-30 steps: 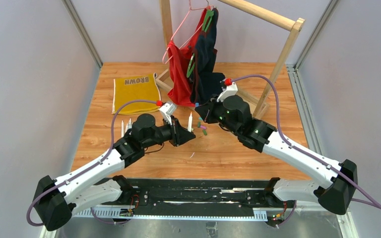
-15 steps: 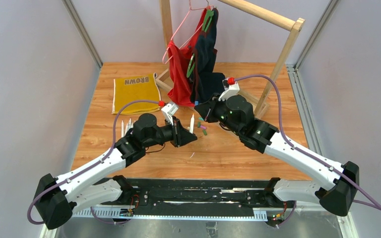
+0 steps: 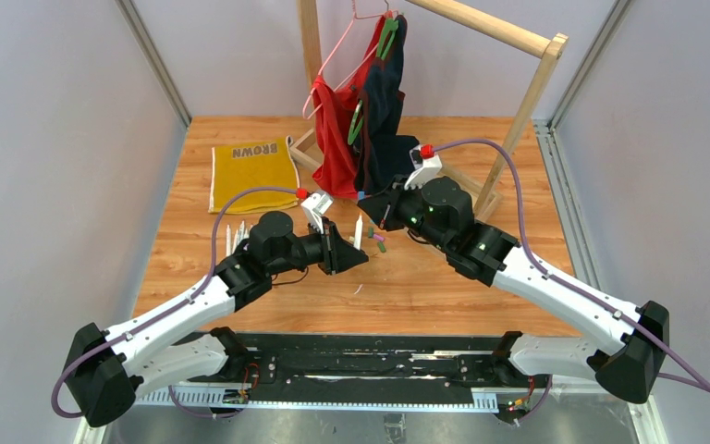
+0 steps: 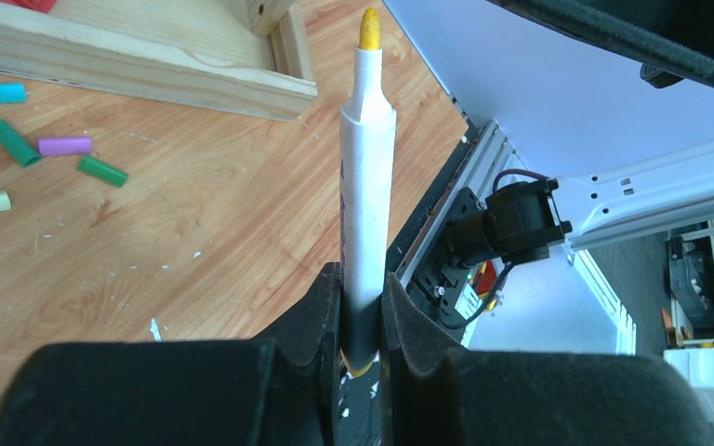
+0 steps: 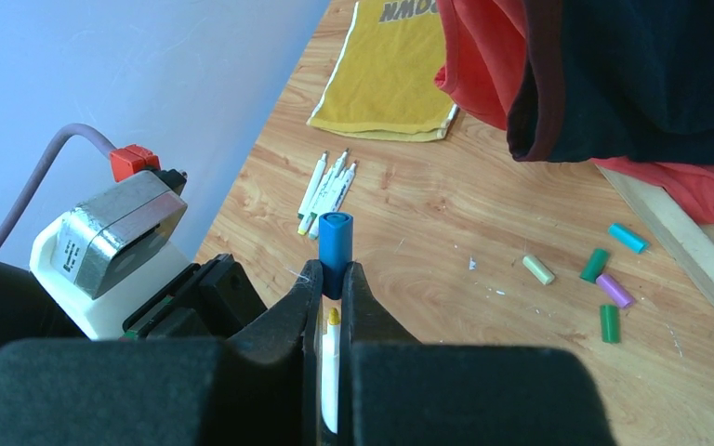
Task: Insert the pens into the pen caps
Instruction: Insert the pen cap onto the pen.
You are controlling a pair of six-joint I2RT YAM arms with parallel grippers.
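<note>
My left gripper is shut on a white pen with a yellow tip, which stands up out of the jaws. In the top view the pen points toward my right gripper. In the right wrist view that gripper is shut on a blue pen cap, and the pen's yellow tip shows between its fingers, just under the cap. Several loose pen caps lie on the table: teal, green, purple, another green and pale yellow. More pens lie together on the left.
A wooden clothes rack stands at the back with red and navy garments hanging low over the table. A yellow cloth lies at the back left. The rack's base beam runs close behind the caps. A small white scrap lies near the front.
Both grippers have shifted slightly, bringing the pen tip and the blue cap closer together. Both grips are unchanged.
</note>
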